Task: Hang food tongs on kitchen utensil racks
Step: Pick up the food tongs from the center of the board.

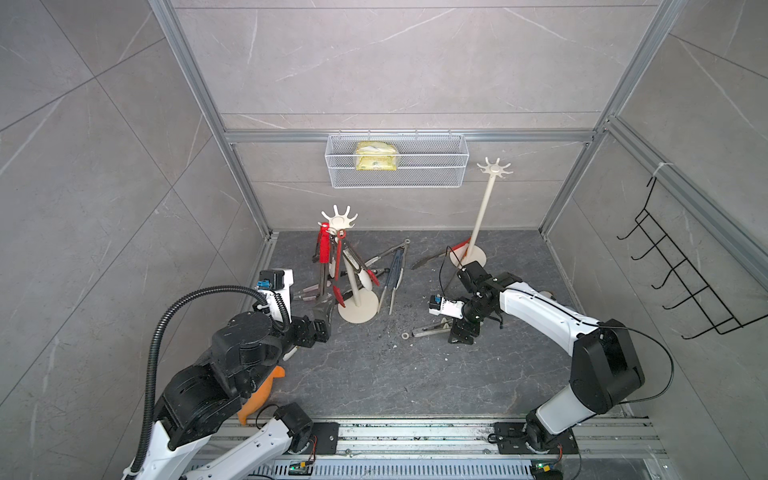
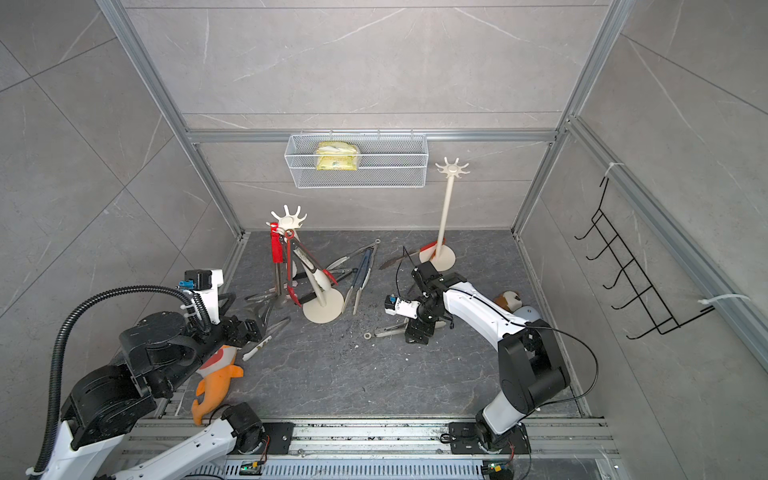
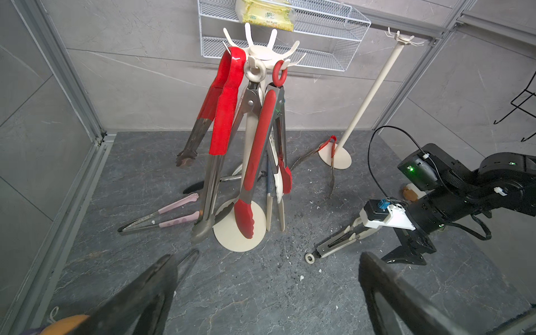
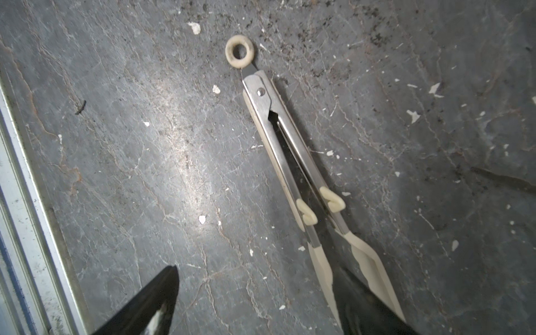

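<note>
**Tongs wait on the counter as a robot arm closes in.** The right gripper (image 4: 258, 278) hangs low over the dark stone counter (image 4: 130, 159), its jaws spread wide and pinching nothing. Cream-tipped tongs (image 4: 278, 139) lie flat beneath it, nearly closed. Their cream ring (image 4: 229, 55) points away from the gripper. One finger (image 4: 365, 304) overlaps the tongs' cream tips in the right wrist view, though whether it touches them cannot be told. The other finger (image 4: 156, 293) stands well apart from the tongs, over bare counter.

The left gripper (image 3: 268, 261) hovers clear of the counter, jaws fully spread and empty. Straight ahead of it stands the near rack (image 3: 261, 52), a cream post crowned with hooks. Red-sleeved tongs (image 3: 229, 101) drape over one hook. Steel tongs (image 3: 252, 98) hang beside them by a cream loop, and red-tipped tongs (image 3: 261, 139) hang by a red loop.

Pink-tipped tongs (image 3: 174, 214) lie on the counter near the rack's foot. Blue-grey tongs (image 1: 395, 274) lie beyond the post.

Past the right gripper rises the far rack (image 1: 493, 168), its hooks bare, with red-ended tongs (image 1: 461, 248) lying against its foot. Beyond both grippers, a white wire basket (image 1: 432, 174) on the back wall holds a yellow pack (image 1: 376, 156). An orange plush toy (image 2: 216, 382) lies behind the left gripper, beside its arm.
</note>
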